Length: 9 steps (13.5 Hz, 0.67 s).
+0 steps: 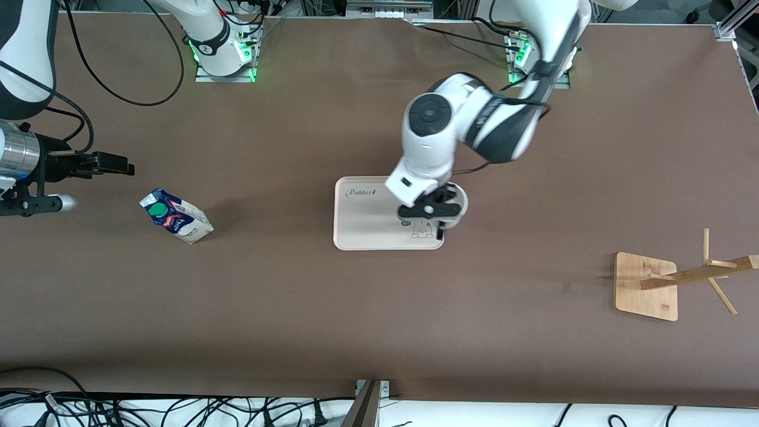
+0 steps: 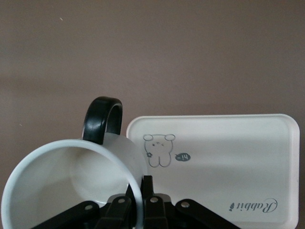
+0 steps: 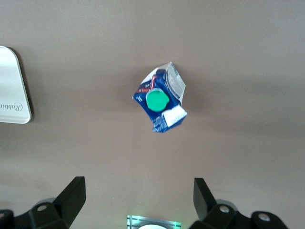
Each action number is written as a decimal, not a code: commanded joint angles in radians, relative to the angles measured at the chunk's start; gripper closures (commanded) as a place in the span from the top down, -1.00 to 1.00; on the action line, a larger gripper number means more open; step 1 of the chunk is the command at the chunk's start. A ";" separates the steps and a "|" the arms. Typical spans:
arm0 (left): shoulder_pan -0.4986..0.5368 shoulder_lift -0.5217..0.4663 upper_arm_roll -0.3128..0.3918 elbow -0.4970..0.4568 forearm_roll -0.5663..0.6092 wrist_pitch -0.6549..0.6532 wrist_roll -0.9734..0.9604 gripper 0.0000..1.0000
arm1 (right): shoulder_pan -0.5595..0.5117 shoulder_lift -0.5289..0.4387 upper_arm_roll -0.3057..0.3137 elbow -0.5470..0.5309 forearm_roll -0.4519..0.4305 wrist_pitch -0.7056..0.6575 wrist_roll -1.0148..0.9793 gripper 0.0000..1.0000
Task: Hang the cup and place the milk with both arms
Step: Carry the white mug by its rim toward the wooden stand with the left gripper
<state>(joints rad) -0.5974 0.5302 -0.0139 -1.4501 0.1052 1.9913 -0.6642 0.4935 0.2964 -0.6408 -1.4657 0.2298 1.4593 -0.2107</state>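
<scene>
The cup (image 1: 462, 199) is white with a black handle (image 2: 102, 119) and is held up over the edge of the white tray (image 1: 362, 222) toward the left arm's end. My left gripper (image 1: 443, 221) is shut on the cup's rim (image 2: 139, 191), one finger inside and one outside. The smiley face is hidden. The milk (image 1: 176, 216) is a blue and white carton with a green cap, standing upright on the table toward the right arm's end. It also shows in the right wrist view (image 3: 162, 99). My right gripper (image 1: 121, 166) is open and empty, up in the air beside the milk (image 3: 138, 193).
A wooden cup rack (image 1: 646, 286) with slanted pegs (image 1: 699, 274) stands toward the left arm's end, nearer to the front camera. The tray shows a bear drawing (image 2: 159, 150), and its corner shows in the right wrist view (image 3: 12, 86). Cables lie along the table's front edge.
</scene>
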 commanded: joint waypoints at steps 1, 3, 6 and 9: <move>0.083 0.004 -0.008 0.109 0.010 -0.103 0.123 -1.00 | 0.007 0.001 0.007 0.068 -0.052 -0.024 -0.004 1.00; 0.166 0.004 -0.011 0.169 0.011 -0.132 0.138 -1.00 | 0.008 0.006 0.006 0.084 -0.058 -0.011 -0.012 1.00; 0.232 -0.016 -0.009 0.191 0.024 -0.199 0.288 -1.00 | 0.011 0.013 0.009 0.119 -0.134 0.006 -0.041 1.00; 0.305 -0.067 0.003 0.195 0.008 -0.209 0.331 -1.00 | -0.054 0.015 0.111 0.117 -0.154 0.029 -0.059 1.00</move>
<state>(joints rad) -0.3449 0.5134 -0.0105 -1.2679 0.1052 1.8155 -0.3834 0.4987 0.3014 -0.6168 -1.3726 0.1023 1.4907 -0.2571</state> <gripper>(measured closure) 0.943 0.000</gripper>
